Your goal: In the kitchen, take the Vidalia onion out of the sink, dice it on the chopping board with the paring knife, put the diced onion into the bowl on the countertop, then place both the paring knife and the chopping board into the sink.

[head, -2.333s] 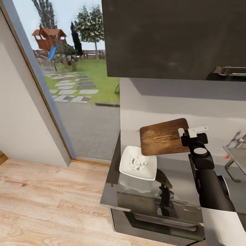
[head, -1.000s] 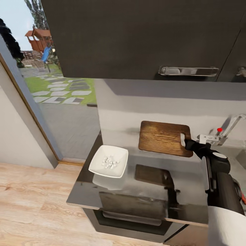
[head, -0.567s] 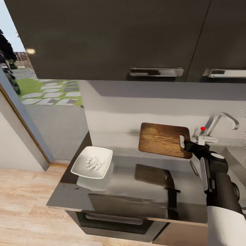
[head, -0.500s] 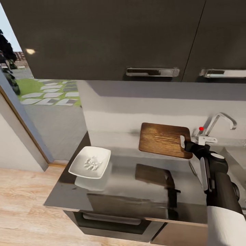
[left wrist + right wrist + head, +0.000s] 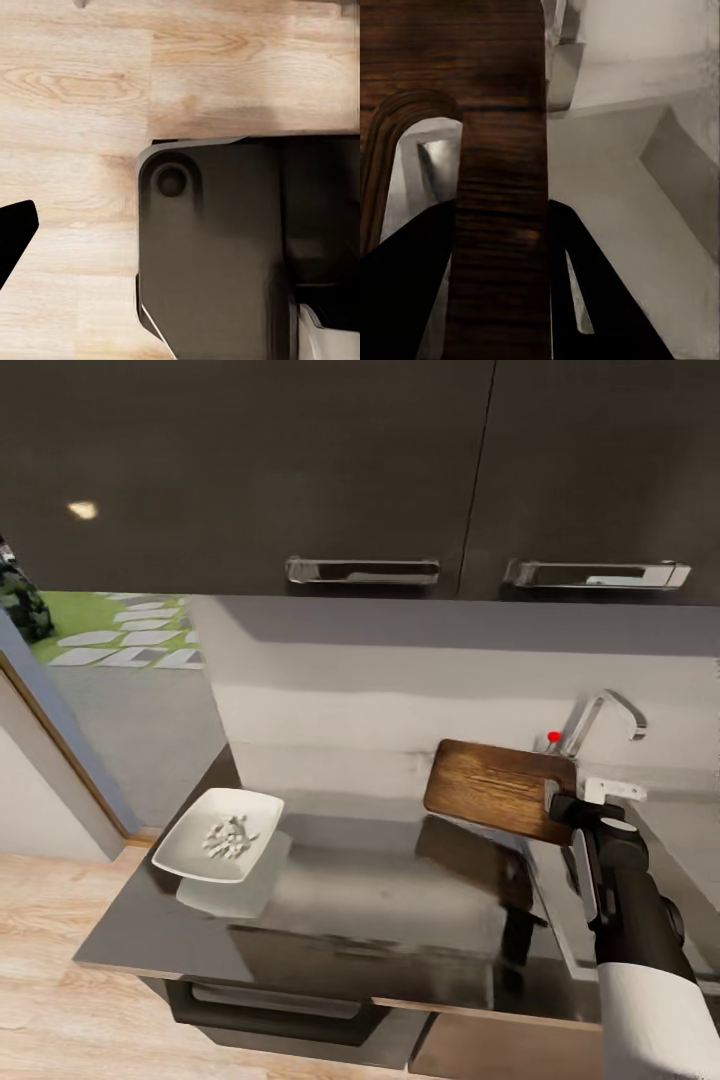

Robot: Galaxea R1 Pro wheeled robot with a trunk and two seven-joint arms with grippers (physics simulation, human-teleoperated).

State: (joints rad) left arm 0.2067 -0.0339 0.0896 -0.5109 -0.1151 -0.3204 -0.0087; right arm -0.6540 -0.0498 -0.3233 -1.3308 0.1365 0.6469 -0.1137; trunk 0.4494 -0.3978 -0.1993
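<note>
Right gripper point(image 5: 556, 803) clamps chopping board point(image 5: 497, 788) (airborne) before tap point(image 5: 600, 715).

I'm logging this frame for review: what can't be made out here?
- Sink basin: head view, partly hidden behind the right arm and the chopping board.
- Left gripper's state: left wrist view, just a dark tip at the edge.
- Dice in the bowl: too small to count.

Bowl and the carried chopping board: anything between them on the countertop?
No; head view shows bare glossy countertop between bowl and chopping board, only reflections.
</note>
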